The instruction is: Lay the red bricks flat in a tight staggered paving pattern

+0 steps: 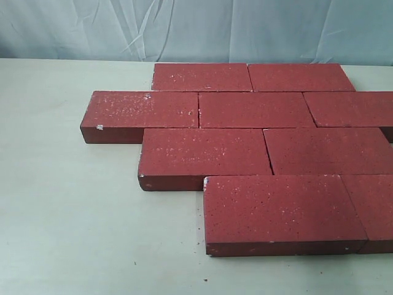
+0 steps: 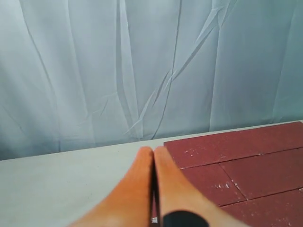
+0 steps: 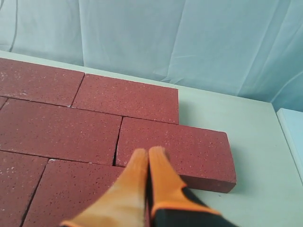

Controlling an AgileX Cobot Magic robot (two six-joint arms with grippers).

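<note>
Looking over the flat, rough, dark-red paving bricks [image 1: 236,109], which ones are cut off?

Those at the right edge of the exterior view run out of the frame. The others lie flat on the pale worktop [image 1: 67,203] in four staggered rows with thin joints, in front of a creased pale-blue cloth [image 1: 184,27].

And the hands?

Only the wrist views show them. The left hand [image 2: 153,153] has its orange fingers pressed together at the edge of the brick patch; whether it touches anything I cannot tell. The right hand [image 3: 148,153] is likewise closed tip to tip, above a joint between bricks.
</note>
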